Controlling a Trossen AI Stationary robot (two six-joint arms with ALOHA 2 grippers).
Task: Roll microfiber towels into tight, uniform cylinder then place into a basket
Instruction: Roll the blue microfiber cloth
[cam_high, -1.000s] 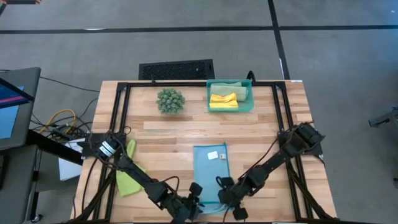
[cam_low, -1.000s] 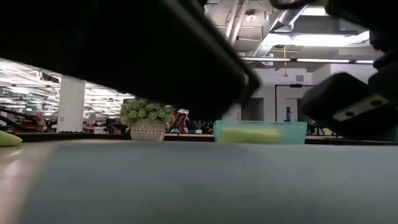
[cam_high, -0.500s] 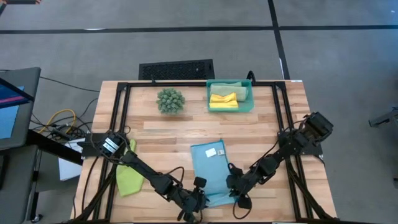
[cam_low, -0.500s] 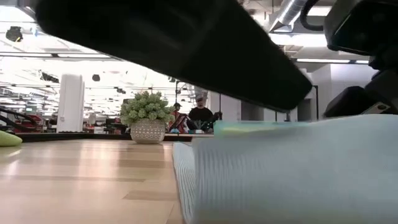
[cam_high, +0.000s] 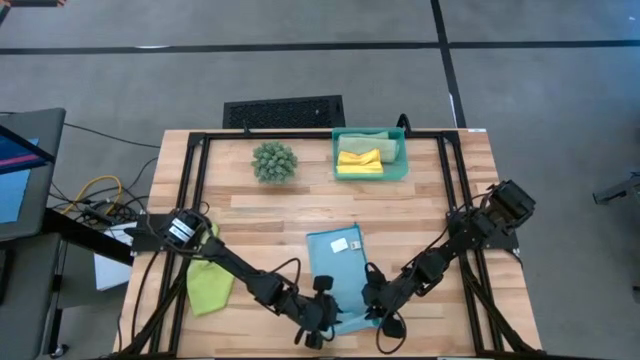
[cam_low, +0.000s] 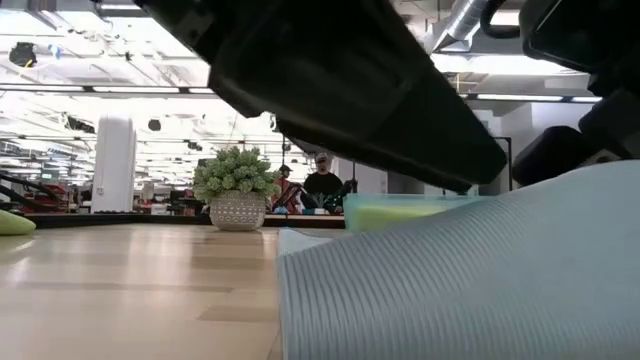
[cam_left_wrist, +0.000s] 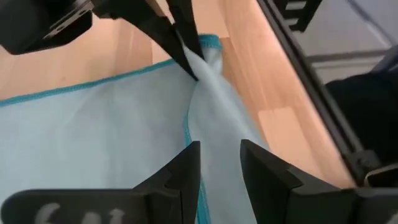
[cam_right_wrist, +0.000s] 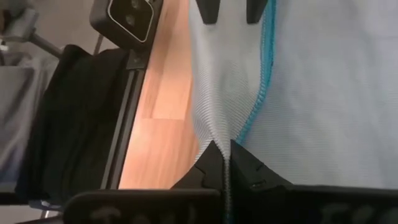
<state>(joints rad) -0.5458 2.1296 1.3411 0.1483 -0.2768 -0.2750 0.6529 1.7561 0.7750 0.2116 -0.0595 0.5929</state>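
Note:
The light blue towel (cam_high: 335, 270) lies on the table near its front edge, its far part flat. Its near end is raised, and in the low view the towel (cam_low: 450, 285) slopes up to the right. My left gripper (cam_high: 322, 312) is part open around that near end and my right gripper (cam_high: 376, 303) is shut on it, a short way apart. The teal basket (cam_high: 370, 155) at the far side holds a yellow towel (cam_high: 358, 160) and a sage green towel (cam_high: 375, 137). A lime green towel (cam_high: 207, 282) lies on the table at the left. My left gripper has a raised fold of the towel's near end (cam_left_wrist: 217, 134) between its two fingers, with the teal hem (cam_left_wrist: 186, 127) beside one finger. The fingers slant down from the table's left. The fold runs on as a ridge to my other gripper. My right gripper pinches the towel close to a near corner (cam_right_wrist: 245, 134), with hem and cloth together between its fingertips (cam_left_wrist: 185, 53). It slants down from the table's right. The cloth is drawn into a ridge (cam_right_wrist: 227, 74) reaching my left gripper, and the held end is off the table.
A round green plant ball (cam_high: 274, 161) stands at the far side, left of the basket. A black slotted grille (cam_high: 284, 110) lies beyond the far edge. A black frame rail (cam_high: 190, 190) runs around the tabletop. Bare wood lies between the towel and the basket.
The towel lay flat a second ago. Its near end is now lifted into a slope and its far part has skewed a little on the table. My left gripper has moved toward the table's right and rolled. My right gripper has moved away from the near edge.

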